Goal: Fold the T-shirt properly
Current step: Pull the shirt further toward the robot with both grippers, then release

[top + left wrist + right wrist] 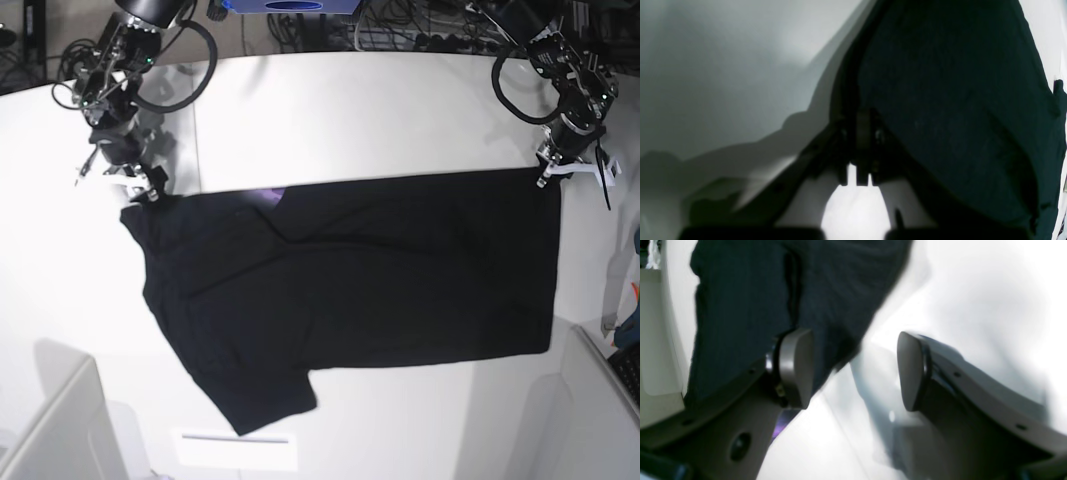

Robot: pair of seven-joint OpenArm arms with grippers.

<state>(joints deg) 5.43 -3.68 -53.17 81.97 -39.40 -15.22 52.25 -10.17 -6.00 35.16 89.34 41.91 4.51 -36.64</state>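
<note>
Lying spread across the middle of the base view, the T-shirt (350, 280) shows its plain black side up on the white surface (330, 110). Its long straight edge runs from upper left to upper right of the cloth; a sleeve (255, 390) juts toward the lower left of the frame. A small purple patch (270, 198) peeks out at the top edge, left of centre.

Right claw (138, 190) sits at the shirt's upper-left corner in the base view. Wrist view: claw (855, 370) wide, both pads apart, bare white surface between them. Left pad (795, 368) lies against the dark cloth (750, 306); right pad (912, 371) is over bare surface. Nothing gripped. Frame is motion-blurred.

Left claw (552, 175) sits at the shirt's upper-right corner in the base view. Wrist view: claw (863, 160) narrow, fingers drawn together on a dark edge of cloth (957, 110) that rises up the frame from the tips. The fabric fills the right half of that frame; pale surface (723, 73) with arm shadows fills the left.

A grey bin (55, 430) corner shows at lower left of the base view, well apart from the shirt.
</note>
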